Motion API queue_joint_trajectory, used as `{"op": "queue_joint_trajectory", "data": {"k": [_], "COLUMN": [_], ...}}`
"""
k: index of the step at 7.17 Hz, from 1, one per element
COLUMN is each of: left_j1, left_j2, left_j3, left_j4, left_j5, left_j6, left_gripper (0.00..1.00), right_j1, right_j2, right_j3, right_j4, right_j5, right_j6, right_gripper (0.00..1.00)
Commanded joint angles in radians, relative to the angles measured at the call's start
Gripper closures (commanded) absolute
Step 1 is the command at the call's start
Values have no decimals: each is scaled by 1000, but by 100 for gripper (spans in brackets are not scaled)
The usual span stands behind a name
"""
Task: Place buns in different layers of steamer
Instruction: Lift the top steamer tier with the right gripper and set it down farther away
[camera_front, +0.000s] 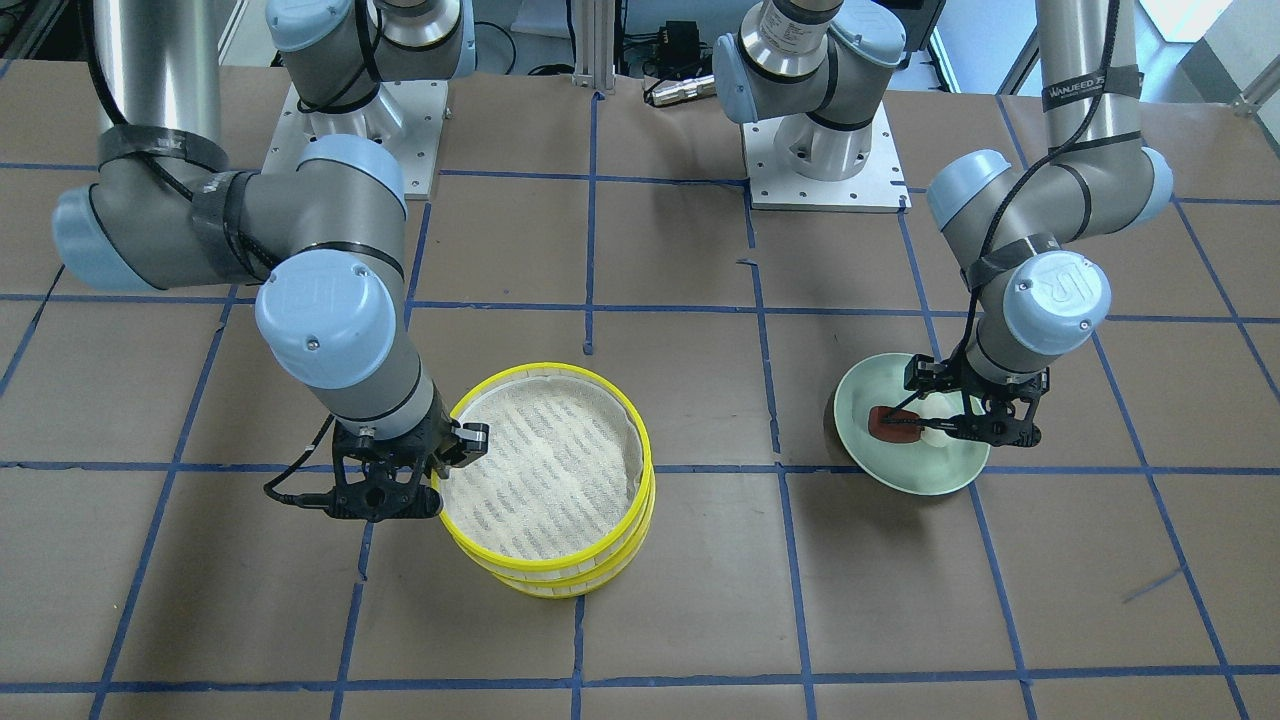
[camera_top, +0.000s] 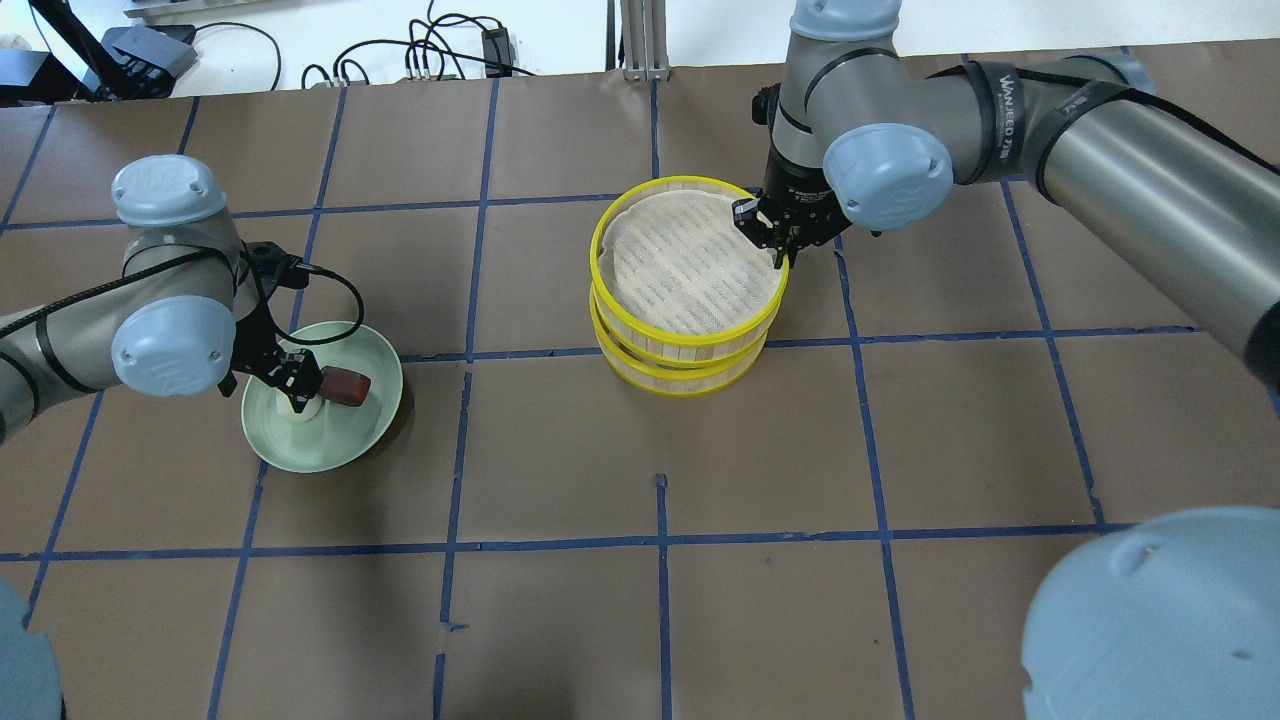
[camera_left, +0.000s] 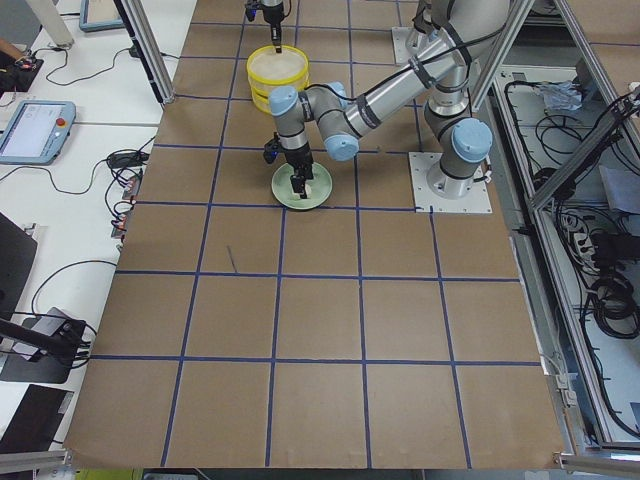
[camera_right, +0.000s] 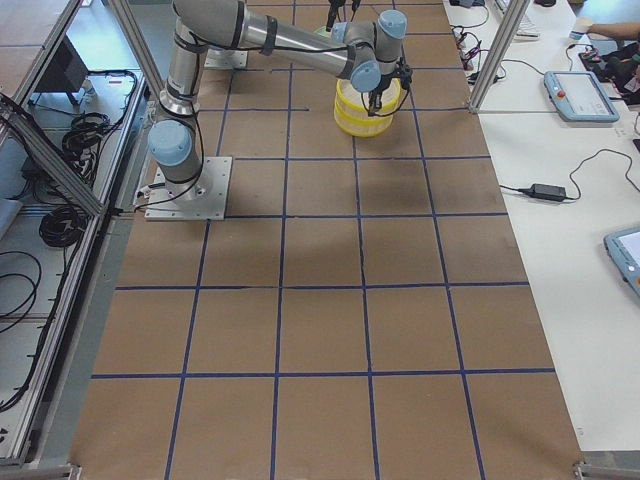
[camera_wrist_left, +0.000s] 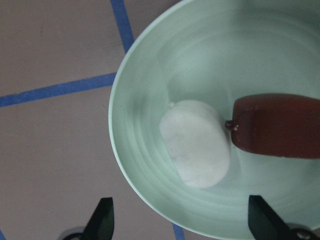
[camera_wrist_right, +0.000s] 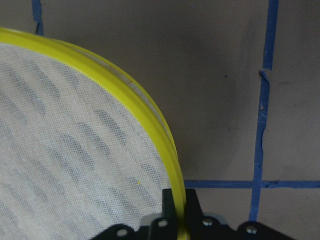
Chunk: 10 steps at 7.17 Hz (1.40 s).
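Two steamer trays are stacked mid-table, the top tray (camera_top: 681, 181) on the lower tray (camera_top: 690, 385); both mesh floors that show are bare. My right gripper (camera_top: 776, 245) is shut on the top tray's yellow rim (camera_wrist_right: 125, 90), one finger inside and one outside. The white bun (camera_wrist_left: 196, 142) and the dark reddish-brown bun (camera_wrist_left: 277, 125) lie side by side, touching, on the pale green plate (camera_wrist_left: 140, 100). My left gripper (camera_wrist_left: 182, 220) is open and empty, just above the white bun (camera_top: 305, 405), beside the brown bun (camera_top: 346, 385).
The table is brown paper with a blue tape grid. The plate (camera_front: 900, 482) sits about two squares from the steamer stack (camera_front: 560, 590). The arm bases (camera_front: 820, 150) stand at the robot's edge. Cables and pendants lie beyond the table ends.
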Motion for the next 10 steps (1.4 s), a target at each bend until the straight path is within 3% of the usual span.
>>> {"op": "queue_joint_trajectory", "data": {"k": [1,3,5,7,9,10], "left_j1": [1,-1,-1,-1,-2,-2], "left_j2": [-17,-20,-21,-23,-23,-17], "left_j3": [-1,1,3,3,10,15], "left_j4": [13,13,13,14,14,14], "left_j5": [-2,-11,-21,-78,-78,-77], "left_j6": [-2,-8,-12,-41,-83,-83], "left_gripper": [29,37,57,68,98,100], "right_j1": [-41,-154,-269,-300,-305,-306], "right_j2": [-73,-81,-81,-128,-182,-213], "right_j3": [-23,-60,-70,-70,-70,-74], "right_j4": [56,74,91,92,163,184], "right_j5": [-18,-54,-88,-121,-157,-158], "right_j6": [-84,-232,-392,-434,-457,-459], "right_gripper": [92,91,91,91,91,91]}}
